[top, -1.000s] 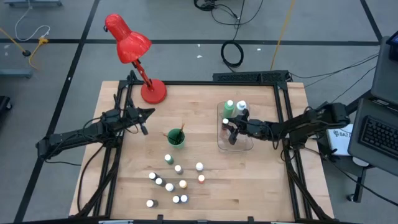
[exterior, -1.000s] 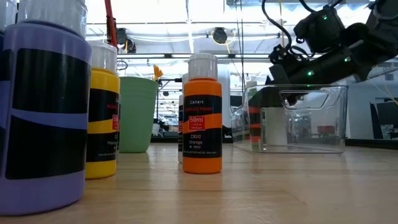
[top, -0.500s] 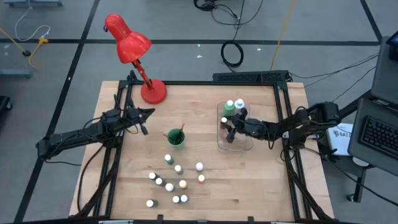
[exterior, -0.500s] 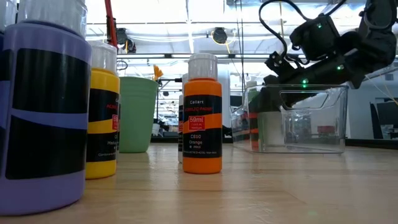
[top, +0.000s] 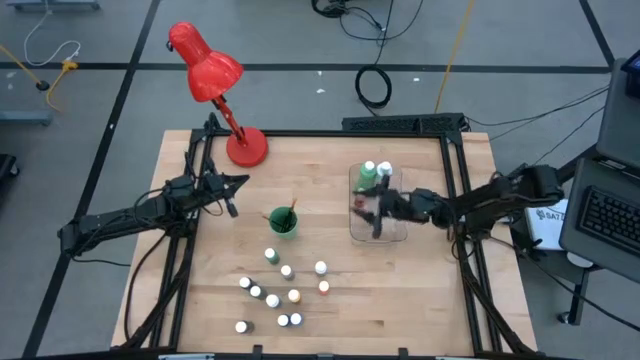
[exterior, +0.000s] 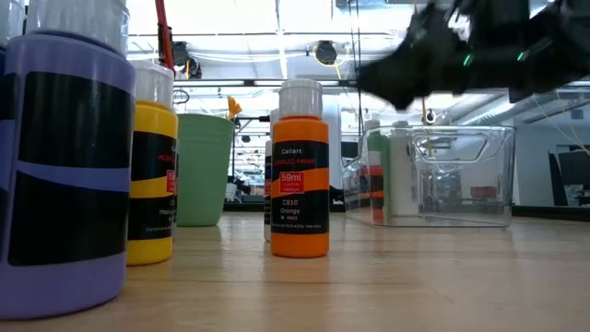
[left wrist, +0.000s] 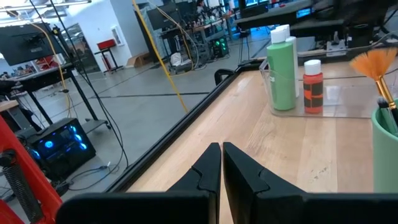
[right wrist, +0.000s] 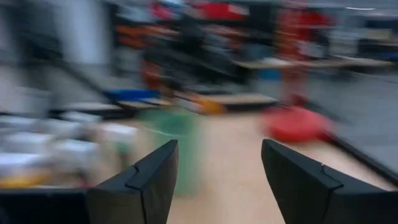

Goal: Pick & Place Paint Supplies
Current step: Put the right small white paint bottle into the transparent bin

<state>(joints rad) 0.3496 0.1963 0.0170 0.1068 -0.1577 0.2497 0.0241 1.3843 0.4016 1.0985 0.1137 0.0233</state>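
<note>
Several tiny white-capped paint bottles (top: 280, 290) stand on their bases on the near middle of the table. A tall green bottle (top: 369, 172), a white-capped one (top: 386, 170) and a small red bottle (left wrist: 313, 87) stand at the clear tray (top: 395, 235). Brushes (top: 290, 212) stick up out of the green cup (top: 283, 224). My right gripper (right wrist: 217, 149) is open and empty, blurred, over the tray (top: 376, 210). My left gripper (left wrist: 216, 163) is shut and waits near the table's left edge (top: 228, 196).
A red desk lamp (top: 246, 147) stands at the far left corner. Close to the low camera stand purple (exterior: 60, 157), yellow (exterior: 152, 175) and orange (exterior: 300, 171) bottles. Bare wood lies between the cup and the tray, and to the right of the small bottles.
My right gripper dipped a little toward the tray, then rose fast above its rim, and shows blurred now. The left arm and the bottles on the table have kept still.
</note>
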